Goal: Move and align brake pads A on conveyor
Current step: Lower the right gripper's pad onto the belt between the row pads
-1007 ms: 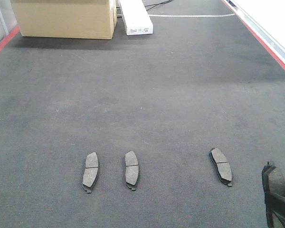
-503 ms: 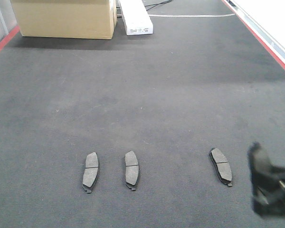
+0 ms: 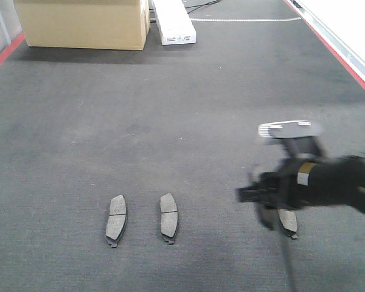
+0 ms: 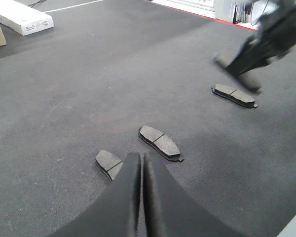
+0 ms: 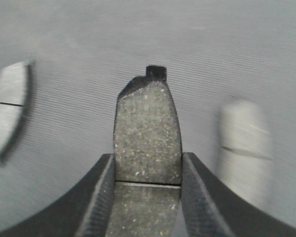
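Two brake pads A [image 3: 116, 218] [image 3: 168, 216] lie side by side on the dark conveyor [image 3: 170, 121]. A third pad [image 3: 287, 221] lies to their right, partly covered by my blurred right arm. My right gripper [image 3: 261, 204] hovers just left of that pad. In the right wrist view the right gripper [image 5: 147, 160] is shut on a fourth pad [image 5: 147, 123], held across its narrow width. My left gripper [image 4: 140, 155] is shut and empty, well above the belt, at the left edge of the front view. The right gripper [image 4: 241, 66] shows above the far pad [image 4: 234, 95].
A cardboard box [image 3: 82, 24] and a long white box [image 3: 173, 24] stand at the far end of the belt. A red edge strip [image 3: 353, 67] runs along the right side, with another at the far left.
My right arm has swung in from the lower right corner, up and to the left, carrying its pad over the third pad. The pads on the belt have not moved.
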You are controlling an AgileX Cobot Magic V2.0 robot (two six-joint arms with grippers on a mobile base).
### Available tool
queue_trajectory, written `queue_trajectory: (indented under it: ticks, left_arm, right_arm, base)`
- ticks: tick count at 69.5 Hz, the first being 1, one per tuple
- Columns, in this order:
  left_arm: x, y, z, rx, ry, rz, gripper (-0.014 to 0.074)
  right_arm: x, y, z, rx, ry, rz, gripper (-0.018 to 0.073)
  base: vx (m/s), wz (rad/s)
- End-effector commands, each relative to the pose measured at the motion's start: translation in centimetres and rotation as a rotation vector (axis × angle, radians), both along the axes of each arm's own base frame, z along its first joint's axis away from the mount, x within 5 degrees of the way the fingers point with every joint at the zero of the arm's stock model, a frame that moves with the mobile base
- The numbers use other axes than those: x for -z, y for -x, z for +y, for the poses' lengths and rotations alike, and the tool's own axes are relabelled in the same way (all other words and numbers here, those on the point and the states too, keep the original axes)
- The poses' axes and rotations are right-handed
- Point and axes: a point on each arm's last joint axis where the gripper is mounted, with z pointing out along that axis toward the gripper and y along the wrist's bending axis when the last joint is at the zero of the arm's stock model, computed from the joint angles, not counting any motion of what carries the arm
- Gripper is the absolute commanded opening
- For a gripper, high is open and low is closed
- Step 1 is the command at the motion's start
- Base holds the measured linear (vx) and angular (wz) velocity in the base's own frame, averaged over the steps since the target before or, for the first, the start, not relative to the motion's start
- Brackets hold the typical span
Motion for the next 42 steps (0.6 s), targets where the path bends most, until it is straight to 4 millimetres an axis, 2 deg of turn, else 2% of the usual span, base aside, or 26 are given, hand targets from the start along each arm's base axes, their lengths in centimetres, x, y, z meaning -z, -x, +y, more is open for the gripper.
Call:
queue_trajectory:
  ticks: [1,17,30,42]
  left_arm:
    - [-1.4,-0.1,-0.1,0.002,0.054,-0.073,-0.0006]
    - [-1.4,-0.1,-0.1,0.002,0.054,-0.073,-0.0006]
    - [-1.4,-0.1,-0.1,0.002,0.054,-0.073,-0.0006]
    - [-1.4,-0.1,-0.1,0.002,0.054,-0.073,-0.0006]
  right_arm:
    - [-1.2,-2.0,2.2,-0.023,-0.060,-0.078,0.0118]
    - [2.2,-5.3,3.9,0.051,-0.093,0.028,0.0122]
    - [4.5,-6.0,4.3,0.059,-0.068,0.092,0.0125]
    - [5.3,-6.2,4.4,0.059,-0.068,0.092,0.0131]
  base:
    - [0.00,0.00]
    - [0.00,0.00]
    - [0.00,0.00]
    - [0.00,0.00]
